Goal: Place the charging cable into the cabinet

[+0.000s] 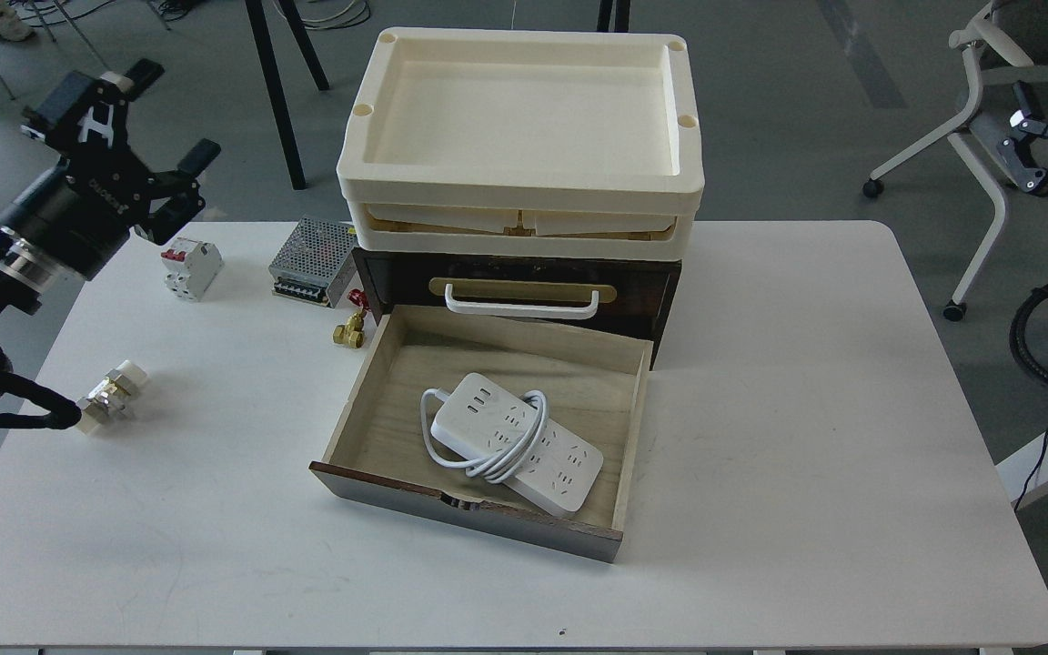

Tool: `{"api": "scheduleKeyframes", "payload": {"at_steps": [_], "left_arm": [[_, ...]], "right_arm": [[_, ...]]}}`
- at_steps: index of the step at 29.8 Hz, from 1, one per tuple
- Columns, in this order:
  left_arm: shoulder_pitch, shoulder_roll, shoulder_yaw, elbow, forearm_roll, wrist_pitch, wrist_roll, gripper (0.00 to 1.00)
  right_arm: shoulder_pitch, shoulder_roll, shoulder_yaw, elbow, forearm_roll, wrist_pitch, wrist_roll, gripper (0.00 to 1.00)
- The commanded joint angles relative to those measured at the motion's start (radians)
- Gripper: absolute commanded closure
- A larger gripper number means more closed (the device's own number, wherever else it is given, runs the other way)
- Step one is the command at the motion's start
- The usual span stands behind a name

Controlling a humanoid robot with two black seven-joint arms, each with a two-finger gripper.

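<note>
Black fingers on the left gripper (165, 114) are spread wide apart with nothing between them, hanging up at the far left above the table edge. The right gripper (1038, 150) is way over at the far right edge, off the table near an office chair (988, 55), and it's small and dark enough that I can't tell how its fingers stand.

The power strip (517, 443) is lying inside the pulled-out drawer (369, 400) of the cabinet (660, 291), flat on the pale wood bottom, angled from far-left to near-right, with its thick white cord looped around the middle. The drawer sticks out toward the near side, slightly skewed. Above it there's a closed drawer front with a white handle (521, 303) on a brass plate.

Two cream trays (524, 182) are stacked on top of the cabinet. Left of it on the white table (806, 509): a silver perforated box (313, 259), a small white breaker with red switches (189, 266), a brass fitting (349, 329), and nearer the left edge, a small metal piece (113, 396).
</note>
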Motion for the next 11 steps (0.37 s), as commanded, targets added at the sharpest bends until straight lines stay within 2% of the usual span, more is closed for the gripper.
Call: {"api": "scheduleKeyframes", "payload": {"at_steps": [1,5,11], "left_arm": [[-0.003,-0.043,0.01,0.074,-0.129,0.0,0.0,0.01],[0.009,-0.097,0.023,0.075,-0.117,0.0,0.0,0.01],[0.003,-0.1,0.04,0.075,0.018,0.0,0.0,0.01]], "right_arm": [[0.001,0.015,0.001,0.005,0.001,0.0,0.0,0.0],[0.002,0.053,0.012,0.019,0.001,0.0,0.0,0.0],[0.001,0.052,0.09,0.068,-0.001,0.0,0.0,0.0]]}}
